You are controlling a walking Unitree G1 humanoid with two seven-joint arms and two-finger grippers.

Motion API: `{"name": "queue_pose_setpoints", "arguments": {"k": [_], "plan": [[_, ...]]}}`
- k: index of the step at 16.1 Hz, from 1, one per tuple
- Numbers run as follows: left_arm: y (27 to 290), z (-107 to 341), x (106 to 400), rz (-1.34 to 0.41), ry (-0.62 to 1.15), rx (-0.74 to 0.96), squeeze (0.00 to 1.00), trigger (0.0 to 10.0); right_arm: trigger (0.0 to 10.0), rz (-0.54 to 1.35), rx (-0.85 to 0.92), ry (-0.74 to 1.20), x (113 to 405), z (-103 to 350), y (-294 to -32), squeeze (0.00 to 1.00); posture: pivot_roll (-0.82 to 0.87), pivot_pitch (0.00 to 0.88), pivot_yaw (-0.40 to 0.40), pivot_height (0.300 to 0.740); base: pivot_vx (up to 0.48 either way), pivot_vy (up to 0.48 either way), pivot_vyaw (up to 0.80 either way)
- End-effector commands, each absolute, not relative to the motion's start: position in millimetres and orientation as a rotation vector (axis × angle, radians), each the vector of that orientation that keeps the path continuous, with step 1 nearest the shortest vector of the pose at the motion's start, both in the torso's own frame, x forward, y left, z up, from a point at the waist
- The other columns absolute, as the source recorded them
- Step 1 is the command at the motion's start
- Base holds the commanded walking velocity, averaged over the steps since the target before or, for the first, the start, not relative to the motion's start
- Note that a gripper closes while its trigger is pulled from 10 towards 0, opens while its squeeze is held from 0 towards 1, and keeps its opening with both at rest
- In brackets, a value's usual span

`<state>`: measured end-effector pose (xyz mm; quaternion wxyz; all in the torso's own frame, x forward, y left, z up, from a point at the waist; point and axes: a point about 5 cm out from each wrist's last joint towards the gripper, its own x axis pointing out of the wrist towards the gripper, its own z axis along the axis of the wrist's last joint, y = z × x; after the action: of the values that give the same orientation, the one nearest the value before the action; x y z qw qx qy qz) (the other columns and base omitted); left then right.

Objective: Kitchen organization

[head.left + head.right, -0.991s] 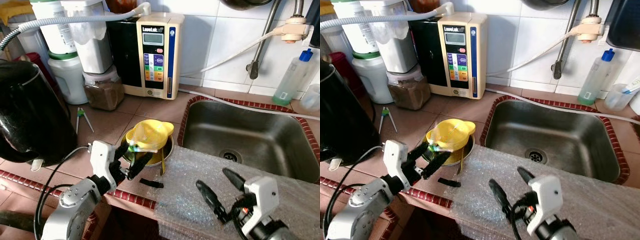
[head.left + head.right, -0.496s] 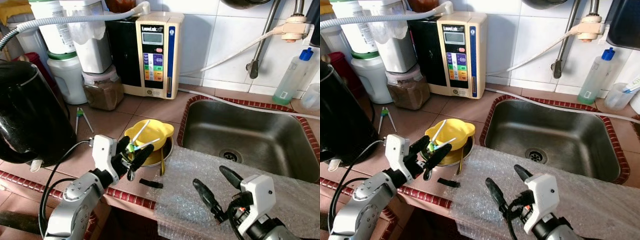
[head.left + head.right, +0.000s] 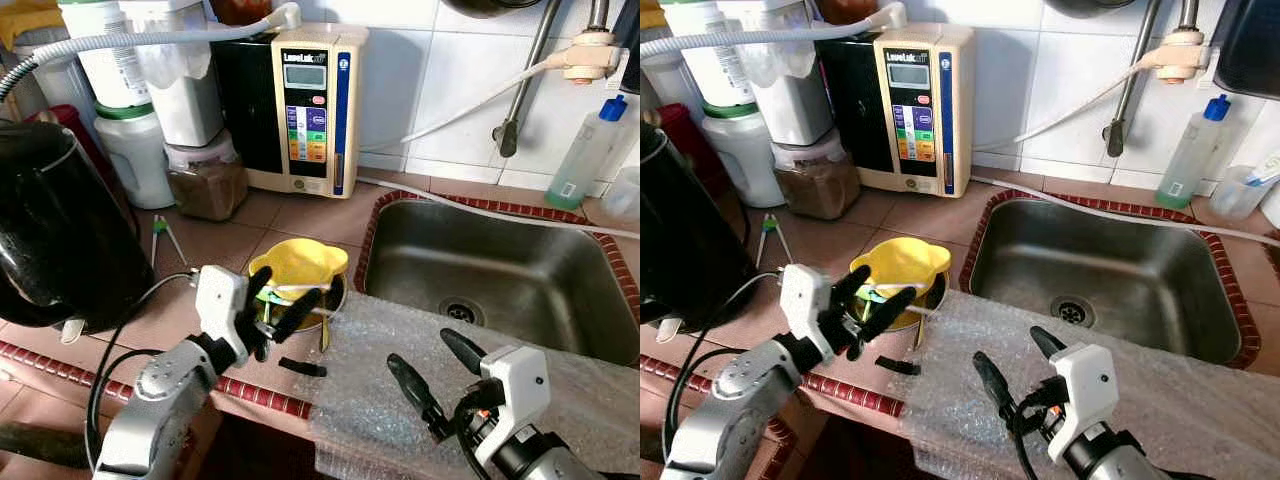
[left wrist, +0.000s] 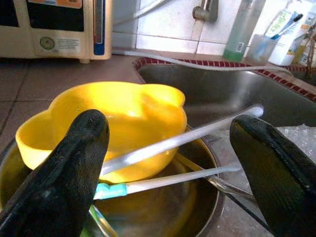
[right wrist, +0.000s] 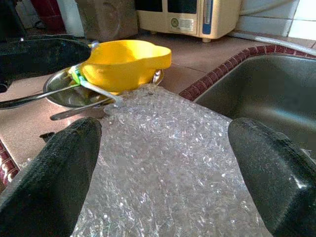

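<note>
The left tool (image 3: 281, 305) is positioned at lower centre-left of the frame, fingers apart, at the near rim of a steel bowl (image 4: 202, 197) on the tiled worktop (image 3: 300, 215). A yellow bowl (image 3: 298, 268) is seated in the steel bowl, with white-handled utensils (image 4: 173, 141) lying between the fingers, ungripped. The right tool (image 3: 438, 375) is held at lower right, fingers apart, over bubble wrap (image 5: 163, 177) beside the sink (image 3: 500, 265).
</note>
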<state>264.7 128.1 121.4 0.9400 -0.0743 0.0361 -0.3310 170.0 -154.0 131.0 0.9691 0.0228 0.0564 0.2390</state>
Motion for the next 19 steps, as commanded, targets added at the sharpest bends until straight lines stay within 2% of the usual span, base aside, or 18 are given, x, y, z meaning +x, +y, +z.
{"name": "queue_pose_setpoints", "arguments": {"k": [1,7,14,19], "plan": [[128.7,124.1,264.0,-0.686,0.066,-0.125,0.00,0.0,10.0,0.482,0.035,0.113,169.9,131.3,-154.6,0.00,-0.01,0.000,0.043,0.740,0.000,0.000,0.00],[123.9,120.4,259.9,-0.758,0.078,-0.086,0.00,0.0,10.0,0.489,0.036,0.122,169.4,130.0,-153.9,0.00,-0.01,0.000,0.046,0.740,0.000,0.000,0.00],[126.6,118.5,264.0,-0.714,-0.029,0.068,0.00,0.0,10.0,0.486,0.033,0.116,171.9,129.7,-152.7,0.00,-0.01,0.000,0.046,0.740,0.000,0.000,0.00],[118.9,107.0,266.3,-0.715,-0.058,0.100,0.00,0.0,10.0,0.488,0.031,0.111,173.8,130.3,-151.6,0.00,-0.01,0.000,0.044,0.740,0.000,0.000,0.00]]}}
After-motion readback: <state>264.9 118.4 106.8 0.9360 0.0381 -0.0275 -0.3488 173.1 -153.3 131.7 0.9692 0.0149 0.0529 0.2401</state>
